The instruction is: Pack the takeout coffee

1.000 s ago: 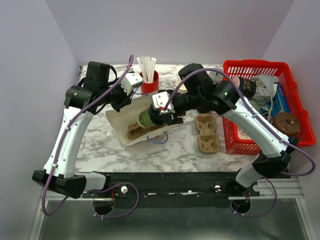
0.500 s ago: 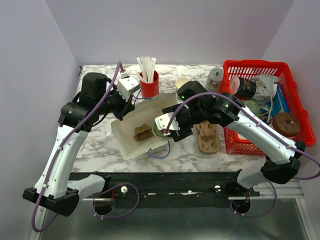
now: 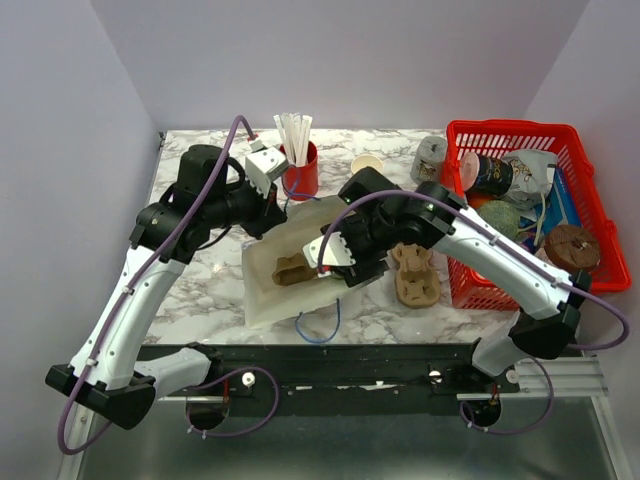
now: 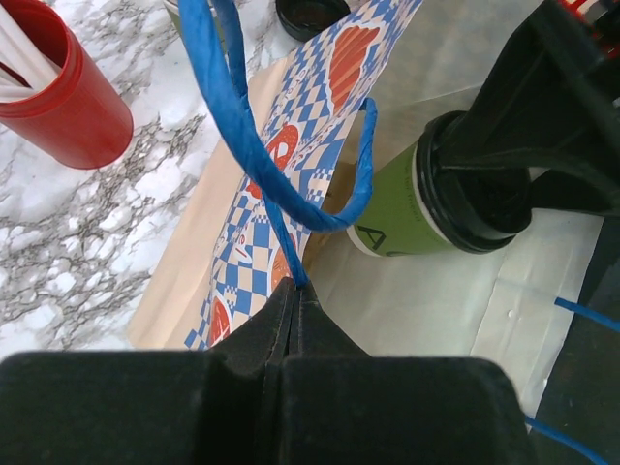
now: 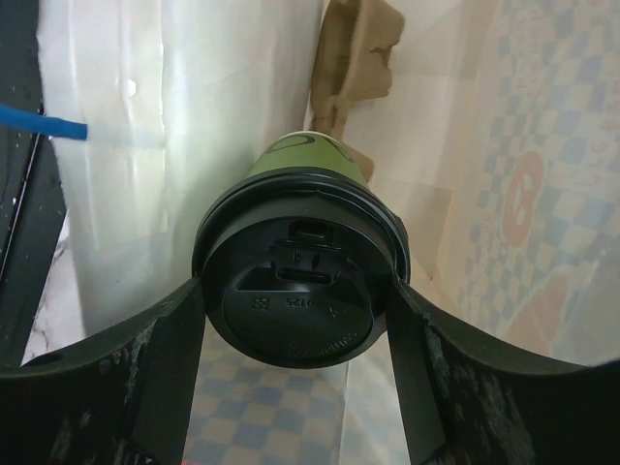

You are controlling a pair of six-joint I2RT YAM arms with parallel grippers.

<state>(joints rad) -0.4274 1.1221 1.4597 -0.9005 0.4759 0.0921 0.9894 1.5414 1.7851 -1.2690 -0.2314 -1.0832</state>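
The left gripper (image 4: 295, 291) is pinching tightly closed on the blue handle (image 4: 242, 126) of the paper bag (image 3: 265, 290). The right gripper (image 5: 298, 291) is clasping the coffee cup (image 4: 392, 208) around its black lid (image 5: 291, 325), jaws spread wide, inside the bag's mouth.

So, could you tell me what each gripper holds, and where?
The left gripper pinches the handle of the bag; the right gripper grips the cup at its lid.
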